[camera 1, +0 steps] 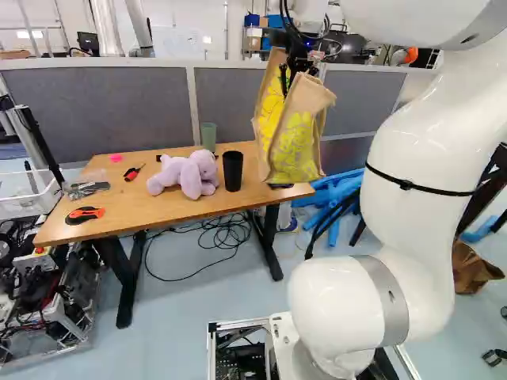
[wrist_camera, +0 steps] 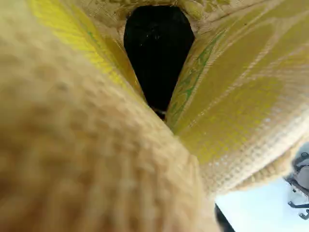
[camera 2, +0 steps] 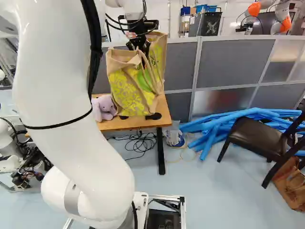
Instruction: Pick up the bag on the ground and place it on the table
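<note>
Bag: and there it is, the tan bag with the yellow print (camera 1: 297, 150), up at the table's right end, mouth uppermost, off the floor and roughly upright!
Gripper: right down at the bag's mouth (camera 2: 143, 53), with cloth crowding the wrist camera. Clenched on it or released? Clenched.
Arm: the big white arm (camera 2: 71, 133) reaches forward and high, its wrist over the table.
Table: wooden top (camera 1: 119, 198), and the bag's base lies over or against its right end. Whether it bears weight there or hangs just above, I can't tell from here.
Neighbours: the black cup (camera 1: 233, 171) is near the bag's left side, the lilac plush toy (camera 1: 186, 174) beyond that on the left. In the right base view, a dark piece (camera 2: 155, 116) peeks out by the bag's lower edge, so the landing may be uneven.
Done: the lift, by the look of it, and the carry to the table. That's most of the job, I'd say!
Left: settle the base firmly on the wood, let go, and draw clear.
Next: a gentle lowering, I reckon, with a touch more inward if the base overhangs the right edge.
Risk: soft sides could sag or tip, a handle could snag on the way out, and a leftward swing might knock the cup.
</note>
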